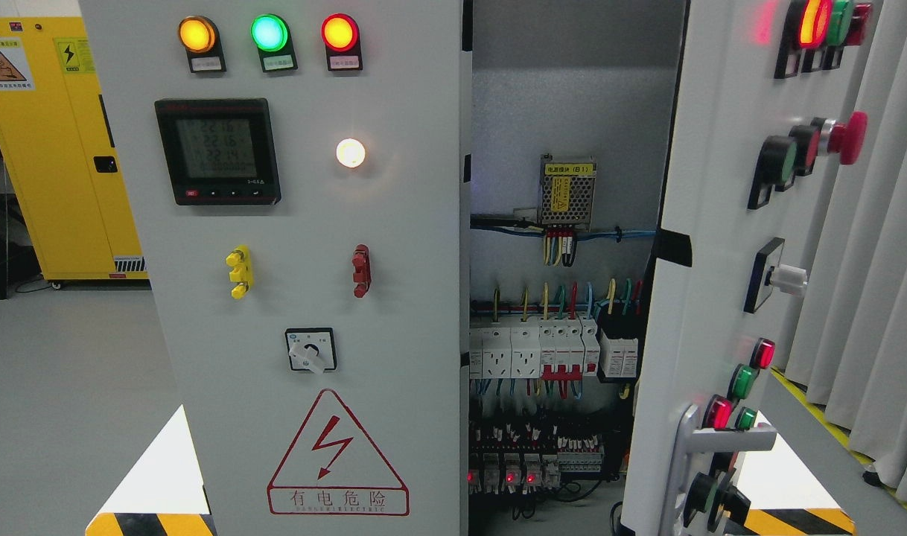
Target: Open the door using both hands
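Right door (721, 246) of the grey electrical cabinet swung open, edge-on at picture right — handle (680, 461) low on it. Left door (312, 260) shut, lamps lit, meter (217, 151) on. Wiring and breakers (550, 350) exposed between the doors. No robot hand in view, so state of the fingers can't be told. Yellow cabinet (59, 149) far left.

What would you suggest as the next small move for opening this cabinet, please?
Probably bring a robot hand up to the closed grey left door and pull its right edge outward: the grey right door already stands swung open, exposing the wiring, and no hand shows.
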